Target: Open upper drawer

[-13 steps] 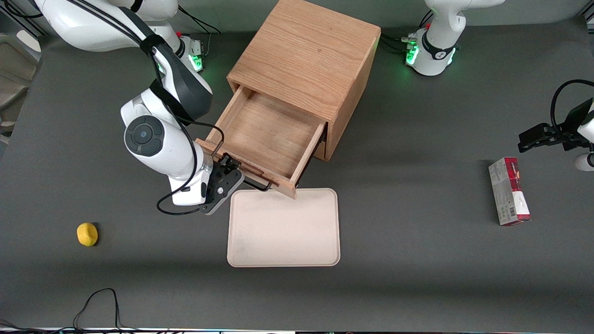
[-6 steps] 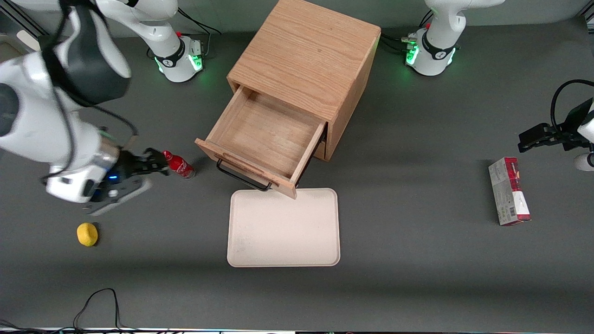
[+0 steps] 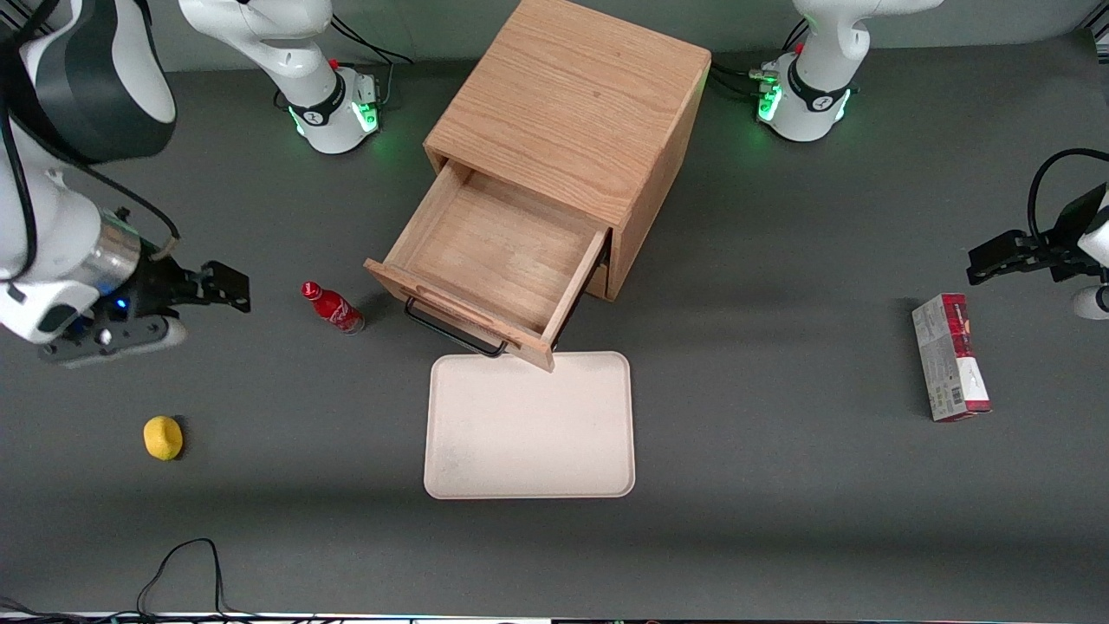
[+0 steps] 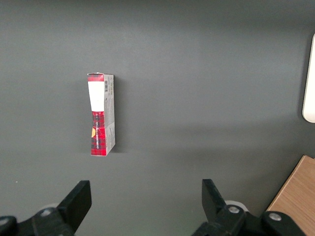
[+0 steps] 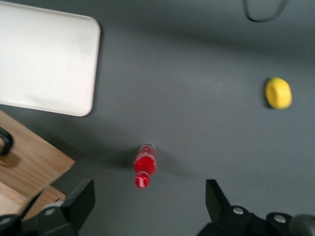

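Observation:
The upper drawer (image 3: 498,251) of the wooden cabinet (image 3: 567,104) stands pulled far out, and its inside is bare. Its thin black wire handle (image 3: 455,334) hangs on the drawer front, just above the tray's edge. A corner of the drawer front (image 5: 34,164) and part of the handle (image 5: 6,142) show in the right wrist view. My gripper (image 3: 230,288) is open and empty, well off from the drawer toward the working arm's end of the table. In its own view the gripper (image 5: 150,204) hovers above the table beside a red bottle (image 5: 144,165).
The red bottle (image 3: 332,308) lies between the gripper and the drawer. A cream tray (image 3: 528,433) lies in front of the drawer. A yellow lemon (image 3: 163,437) lies nearer the front camera than the gripper. A red and grey box (image 3: 950,357) lies toward the parked arm's end.
My gripper has let go of the drawer handle and swung away toward the working arm's end of the table. The drawer stays pulled out. The red bottle has come into view.

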Robot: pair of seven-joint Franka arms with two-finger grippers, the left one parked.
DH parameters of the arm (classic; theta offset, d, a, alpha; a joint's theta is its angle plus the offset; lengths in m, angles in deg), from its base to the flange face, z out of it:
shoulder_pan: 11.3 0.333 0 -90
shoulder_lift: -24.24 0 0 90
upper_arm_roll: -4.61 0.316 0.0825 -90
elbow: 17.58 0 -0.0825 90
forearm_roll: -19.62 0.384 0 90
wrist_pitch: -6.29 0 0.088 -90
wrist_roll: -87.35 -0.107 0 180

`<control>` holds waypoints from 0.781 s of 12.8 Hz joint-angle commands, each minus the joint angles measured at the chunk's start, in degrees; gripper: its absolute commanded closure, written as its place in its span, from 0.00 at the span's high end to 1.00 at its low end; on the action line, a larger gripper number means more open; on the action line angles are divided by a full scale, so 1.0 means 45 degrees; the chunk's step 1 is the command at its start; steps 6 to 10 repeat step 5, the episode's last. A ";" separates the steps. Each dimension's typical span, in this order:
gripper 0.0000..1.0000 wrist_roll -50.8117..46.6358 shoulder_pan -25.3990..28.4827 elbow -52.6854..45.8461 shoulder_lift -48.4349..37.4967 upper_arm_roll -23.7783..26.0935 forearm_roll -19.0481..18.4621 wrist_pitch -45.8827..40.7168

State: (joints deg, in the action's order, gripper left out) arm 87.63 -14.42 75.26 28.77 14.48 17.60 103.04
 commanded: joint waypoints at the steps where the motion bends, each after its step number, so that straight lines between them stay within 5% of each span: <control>1: 1.00 -0.0277 0.0108 0.2749 -0.2236 -0.1156 0.0858 0.0826; 10: 1.00 -0.0296 0.0089 0.2398 -0.2119 -0.1275 0.0723 0.0590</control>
